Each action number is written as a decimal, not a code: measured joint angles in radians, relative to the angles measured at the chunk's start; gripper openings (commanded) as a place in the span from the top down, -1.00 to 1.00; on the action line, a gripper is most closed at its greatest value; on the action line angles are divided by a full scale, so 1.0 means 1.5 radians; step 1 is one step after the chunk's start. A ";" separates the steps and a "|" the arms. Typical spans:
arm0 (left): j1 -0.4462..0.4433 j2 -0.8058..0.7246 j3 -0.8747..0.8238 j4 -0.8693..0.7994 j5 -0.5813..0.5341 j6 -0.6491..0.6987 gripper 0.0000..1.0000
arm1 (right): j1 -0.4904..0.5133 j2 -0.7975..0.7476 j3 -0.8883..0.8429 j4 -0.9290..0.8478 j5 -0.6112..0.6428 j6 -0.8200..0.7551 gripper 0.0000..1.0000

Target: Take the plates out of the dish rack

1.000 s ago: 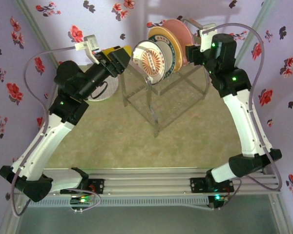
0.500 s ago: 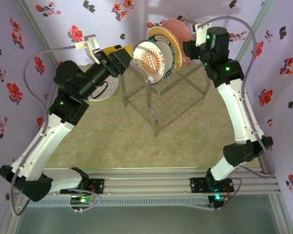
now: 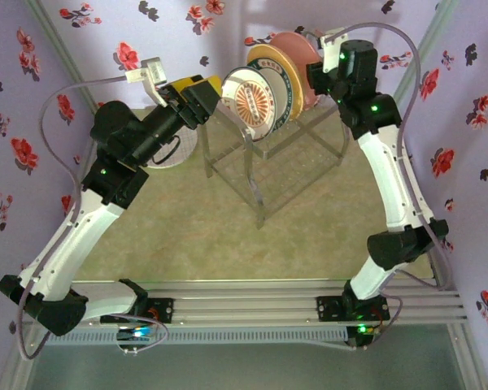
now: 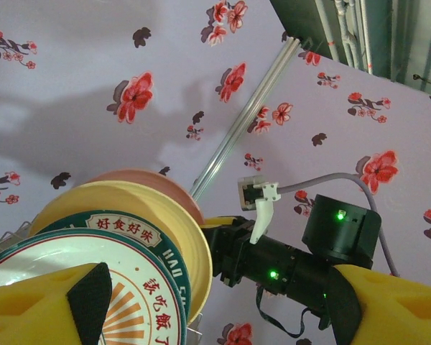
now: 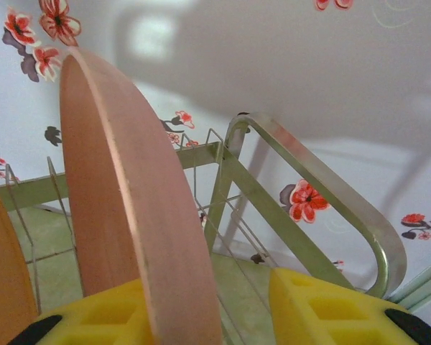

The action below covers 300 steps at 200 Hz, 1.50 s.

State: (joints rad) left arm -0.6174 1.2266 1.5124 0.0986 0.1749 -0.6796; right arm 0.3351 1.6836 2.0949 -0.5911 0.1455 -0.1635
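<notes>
On the top tier of the dish rack (image 3: 257, 191) four plates stand on edge: the sunburst plate (image 3: 254, 101) in front, a green-rimmed plate behind it, then the yellow plate, and the pink plate (image 3: 299, 45) at the back. At the rack's far right end the right gripper (image 5: 214, 310) straddles the pink plate's rim. It is partly spread, with one finger (image 5: 104, 316) right beside the plate's face and the other apart from it. Left of the rack, the left gripper (image 3: 202, 89) hangs beside the sunburst plate, spread wide and holding nothing. Another plate (image 3: 177, 153) lies on the surface (image 3: 187, 236) left of the rack.
</notes>
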 measured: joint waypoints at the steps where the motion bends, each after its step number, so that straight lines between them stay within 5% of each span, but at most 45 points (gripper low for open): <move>1: 0.000 0.000 0.000 0.000 0.000 0.000 -0.61 | 0.000 0.000 0.001 0.000 0.001 -0.001 0.25; 130: 0.000 0.000 0.000 0.014 -0.006 -0.001 -0.61 | 0.085 0.032 0.045 -0.008 0.222 -0.113 0.72; 164: 0.000 0.000 0.000 0.015 -0.008 -0.001 -0.61 | 0.090 0.039 0.052 -0.008 0.249 -0.125 1.00; 300: 0.000 0.000 0.000 0.030 -0.012 -0.001 -0.60 | 0.153 0.048 0.084 0.059 0.377 -0.259 1.00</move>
State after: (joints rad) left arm -0.6174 1.2266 1.5120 0.1429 0.1570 -0.6815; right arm 0.5640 1.7550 2.2211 -0.5022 0.7109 -0.5518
